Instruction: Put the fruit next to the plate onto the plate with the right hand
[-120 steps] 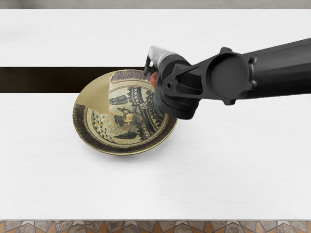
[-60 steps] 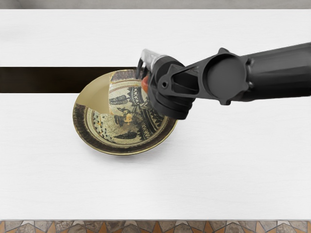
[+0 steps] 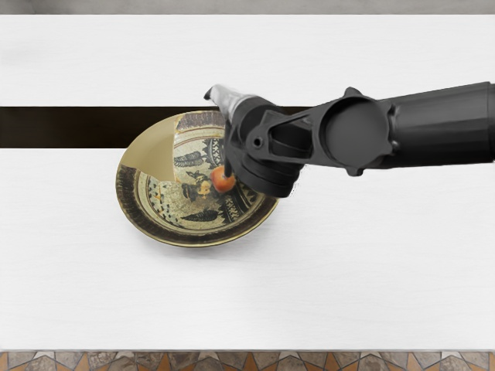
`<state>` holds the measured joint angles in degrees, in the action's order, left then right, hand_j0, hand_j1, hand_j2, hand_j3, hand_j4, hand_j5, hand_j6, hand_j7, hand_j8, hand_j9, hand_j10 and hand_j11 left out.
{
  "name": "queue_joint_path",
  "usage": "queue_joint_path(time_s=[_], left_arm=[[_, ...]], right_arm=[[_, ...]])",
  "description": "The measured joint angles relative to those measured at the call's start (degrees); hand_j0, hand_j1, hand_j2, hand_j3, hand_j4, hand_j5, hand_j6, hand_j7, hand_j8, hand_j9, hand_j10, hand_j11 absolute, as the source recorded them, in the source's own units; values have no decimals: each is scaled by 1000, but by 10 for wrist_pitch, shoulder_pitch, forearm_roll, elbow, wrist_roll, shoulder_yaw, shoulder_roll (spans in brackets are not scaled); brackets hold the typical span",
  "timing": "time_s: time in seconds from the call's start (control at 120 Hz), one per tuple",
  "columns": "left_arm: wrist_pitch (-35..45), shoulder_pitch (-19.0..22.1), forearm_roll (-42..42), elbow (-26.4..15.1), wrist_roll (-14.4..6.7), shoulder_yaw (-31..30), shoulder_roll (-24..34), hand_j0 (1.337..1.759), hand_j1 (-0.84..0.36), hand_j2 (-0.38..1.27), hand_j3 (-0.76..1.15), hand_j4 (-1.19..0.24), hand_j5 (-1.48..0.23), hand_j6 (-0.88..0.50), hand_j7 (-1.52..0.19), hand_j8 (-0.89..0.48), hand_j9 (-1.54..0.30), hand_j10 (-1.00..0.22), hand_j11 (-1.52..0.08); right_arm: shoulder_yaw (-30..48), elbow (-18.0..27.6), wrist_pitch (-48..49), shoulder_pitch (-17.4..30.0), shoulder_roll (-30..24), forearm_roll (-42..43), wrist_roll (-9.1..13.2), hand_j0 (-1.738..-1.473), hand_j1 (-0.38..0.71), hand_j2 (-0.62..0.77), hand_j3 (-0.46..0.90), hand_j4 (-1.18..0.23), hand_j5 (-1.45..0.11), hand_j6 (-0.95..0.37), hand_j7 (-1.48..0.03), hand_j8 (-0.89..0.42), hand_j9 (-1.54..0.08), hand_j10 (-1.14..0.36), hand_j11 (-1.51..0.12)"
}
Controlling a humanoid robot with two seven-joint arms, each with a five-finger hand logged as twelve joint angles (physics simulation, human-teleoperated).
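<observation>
**Orange-red fruit (image 3: 223, 180) shows inside the plate (image 3: 151, 166)**

Brass-toned and patterned, the plate sits on the white table (image 3: 348, 270). The fruit lies toward 3 o'clock of the plate's middle, at the 7 o'clock edge of the right hand (image 3: 251, 151). The dark wrist hides the fingers, so I cannot tell whether they grasp it. The arm exits at 3 o'clock.

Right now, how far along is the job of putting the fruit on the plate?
Mostly done: the fruit shows within the plate, over its patterned inside. In hand: the right hand hangs above the plate, close against the fruit; whether it grips the fruit cannot be seen. Left: make sure the fruit is released, then pull the arm away.
</observation>
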<state>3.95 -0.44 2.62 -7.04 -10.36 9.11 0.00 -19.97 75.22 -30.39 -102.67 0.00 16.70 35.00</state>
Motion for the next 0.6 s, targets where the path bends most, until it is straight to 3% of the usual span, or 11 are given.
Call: queue_joint_path(time_s=[0.15,0.3,0.4,0.492,0.6], left_arm=[[0,0,0,0,0,0,0,1658,349,0,0,-1,0,-1,0,-1,0,0,0],[0,0,0,0,0,0,0,1658,349,0,0,-1,0,-1,0,-1,0,0,0],[0,0,0,0,0,0,0,1658,349,0,0,0,0,-1,0,-1,0,0,0],[0,0,0,0,0,0,0,1658,349,0,0,-1,0,-1,0,-1,0,0,0],[0,0,0,0,0,0,0,1658,349,0,0,-1,0,-1,0,-1,0,0,0]], right_arm=[[169,-3,41,110,0,-1,0,-1658,-305,27,0,-65,-95,-51,-89,-35,-94,-47,-94],[379,-51,242,247,-14,-34,0,-1658,-328,13,0,-32,-46,-25,-42,-18,-45,-23,-45],[504,-111,416,338,-36,-151,0,-1658,-336,8,0,-20,-28,-16,-26,-11,-28,-14,-28],[549,-134,543,400,-84,-240,0,-1658,-341,5,0,-12,-18,-10,-17,-7,-18,-9,-18],[522,-136,615,455,-177,-333,0,-1658,-344,3,0,-7,-10,-5,-10,-4,-10,-5,-10]])
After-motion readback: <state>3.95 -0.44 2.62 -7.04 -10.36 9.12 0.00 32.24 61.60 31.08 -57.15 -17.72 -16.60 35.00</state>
